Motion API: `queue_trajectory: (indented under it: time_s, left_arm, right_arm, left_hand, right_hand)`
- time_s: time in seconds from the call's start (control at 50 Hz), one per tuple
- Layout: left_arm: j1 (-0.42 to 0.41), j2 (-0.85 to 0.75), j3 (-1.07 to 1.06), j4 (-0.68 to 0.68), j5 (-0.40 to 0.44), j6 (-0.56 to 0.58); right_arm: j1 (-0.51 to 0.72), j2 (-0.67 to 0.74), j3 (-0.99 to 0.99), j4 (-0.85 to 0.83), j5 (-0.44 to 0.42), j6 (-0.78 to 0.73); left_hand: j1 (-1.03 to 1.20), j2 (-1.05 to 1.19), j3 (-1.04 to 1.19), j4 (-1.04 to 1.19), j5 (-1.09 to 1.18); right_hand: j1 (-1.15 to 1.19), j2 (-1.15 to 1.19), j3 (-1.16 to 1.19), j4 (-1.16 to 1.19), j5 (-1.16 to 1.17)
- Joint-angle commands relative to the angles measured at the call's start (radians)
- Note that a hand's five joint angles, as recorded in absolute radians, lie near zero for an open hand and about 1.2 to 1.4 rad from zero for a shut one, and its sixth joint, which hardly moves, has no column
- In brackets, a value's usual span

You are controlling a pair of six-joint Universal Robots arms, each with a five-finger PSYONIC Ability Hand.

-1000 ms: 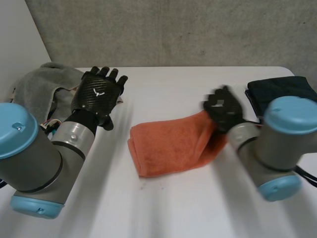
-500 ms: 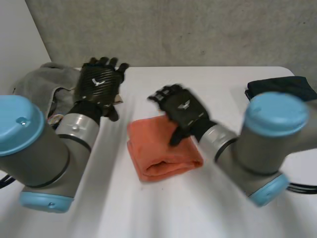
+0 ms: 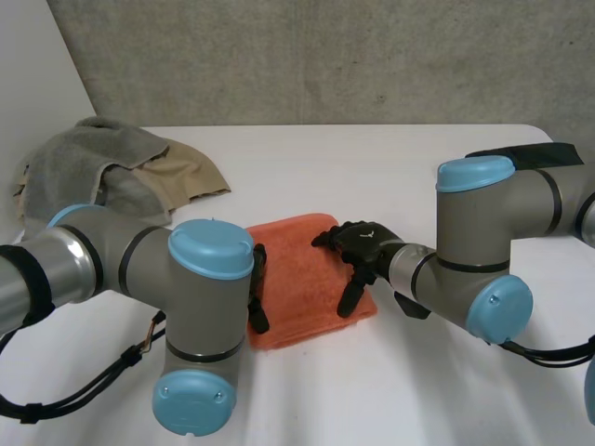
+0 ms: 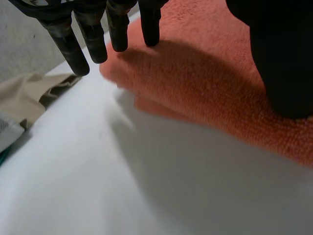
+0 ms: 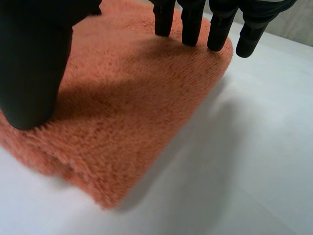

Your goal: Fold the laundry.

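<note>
Orange towel (image 3: 297, 279) lies folded mid-surface on the white table (image 3: 372, 158). Left hand (image 3: 258, 297) rests on its left edge, fingers straight, gripping nothing. Right hand (image 3: 364, 246) lies flat on its right edge, fingers straight, nothing held. Grey and beige clothes (image 3: 121, 172) are heaped at the far left corner.

One orange towel (image 3: 299, 283), one grey towel (image 3: 79, 160) (touching one tan cloth (image 3: 191, 175)), one black cloth (image 3: 544, 151).
</note>
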Motion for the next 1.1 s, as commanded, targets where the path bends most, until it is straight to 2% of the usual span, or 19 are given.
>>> queue_trajectory:
  time_s: [0.02, 0.06, 0.16, 0.24, 0.26, 0.32, 0.34, 0.4, 0.42, 0.48, 0.66, 0.94, 1.1]
  left_arm:
    - [0.008, 0.039, -0.007, 0.006, 0.040, 0.011]
    - [0.011, 0.080, 0.003, 0.010, 0.060, 0.011]
    - [0.042, 0.165, 0.039, 0.014, 0.138, 0.013]
    - [0.071, 0.225, 0.063, 0.017, 0.263, 0.014]
    - [0.085, 0.243, 0.074, 0.017, 0.337, 0.016]
    - [0.114, 0.259, 0.089, 0.015, 0.463, 0.016]
    - [0.135, 0.263, 0.103, 0.011, 0.553, 0.016]
    - [0.157, 0.265, 0.123, 0.000, 0.679, 0.013]
    - [0.166, 0.265, 0.131, -0.014, 0.755, 0.011]
    - [0.171, 0.265, 0.140, -0.042, 0.851, 0.011]
    - [0.169, 0.256, 0.140, -0.049, 0.862, 0.013]
    - [0.169, 0.262, 0.138, -0.048, 0.854, 0.011]
    - [0.171, 0.260, 0.138, -0.048, 0.856, 0.011]
  right_arm:
    - [0.005, -0.053, 0.019, -0.011, 0.097, -0.158]
    - [0.007, -0.095, 0.046, -0.033, 0.126, -0.184]
    - [0.017, -0.189, 0.170, -0.164, 0.134, -0.198]
    - [0.069, -0.273, 0.324, -0.317, 0.136, -0.202]
    - [0.080, -0.287, 0.356, -0.343, 0.136, -0.206]
    - [0.117, -0.313, 0.474, -0.441, 0.134, -0.228]
    - [0.123, -0.313, 0.499, -0.463, 0.134, -0.238]
    - [0.139, -0.307, 0.577, -0.543, 0.131, -0.267]
    - [0.143, -0.303, 0.591, -0.566, 0.131, -0.273]
    - [0.157, -0.278, 0.608, -0.633, 0.130, -0.284]
    - [0.155, -0.169, 0.553, -0.709, 0.123, -0.308]
    - [0.152, -0.097, 0.473, -0.762, 0.123, -0.347]
    - [0.152, -0.067, 0.424, -0.761, 0.122, -0.344]
  left_hand:
    - [0.028, 0.015, 0.004, 0.017, -0.008]
    - [0.022, 0.010, -0.001, 0.012, -0.014]
    - [0.014, 0.001, -0.010, 0.003, -0.022]
    - [0.014, 0.001, -0.010, 0.003, -0.022]
    - [0.014, 0.001, -0.010, 0.003, -0.022]
    - [0.017, 0.004, -0.007, 0.006, -0.020]
    - [0.017, 0.004, -0.007, 0.006, -0.020]
    - [0.019, 0.007, -0.004, 0.009, -0.017]
    - [0.019, 0.007, -0.004, 0.009, -0.017]
    - [0.014, 0.001, -0.010, 0.003, -0.022]
    - [0.017, 0.004, -0.007, 0.006, -0.020]
    - [0.017, 0.004, -0.007, 0.006, -0.020]
    - [0.019, 0.007, -0.004, 0.009, -0.017]
  right_hand:
    - [-0.048, -0.036, -0.036, -0.040, -0.051]
    - [-0.048, -0.036, -0.036, -0.040, -0.051]
    - [-0.048, -0.036, -0.036, -0.040, -0.051]
    - [-0.048, -0.036, -0.036, -0.040, -0.051]
    - [-0.048, -0.036, -0.036, -0.040, -0.051]
    - [-0.048, -0.036, -0.036, -0.040, -0.051]
    - [-0.048, -0.036, -0.036, -0.040, -0.051]
    - [-0.048, -0.036, -0.036, -0.040, -0.051]
    - [-0.048, -0.036, -0.036, -0.040, -0.051]
    - [-0.048, -0.036, -0.036, -0.040, -0.051]
    - [-0.032, -0.019, -0.020, -0.024, -0.035]
    - [0.490, 0.503, 0.502, 0.499, 0.488]
    - [0.485, 0.497, 0.497, 0.493, 0.482]
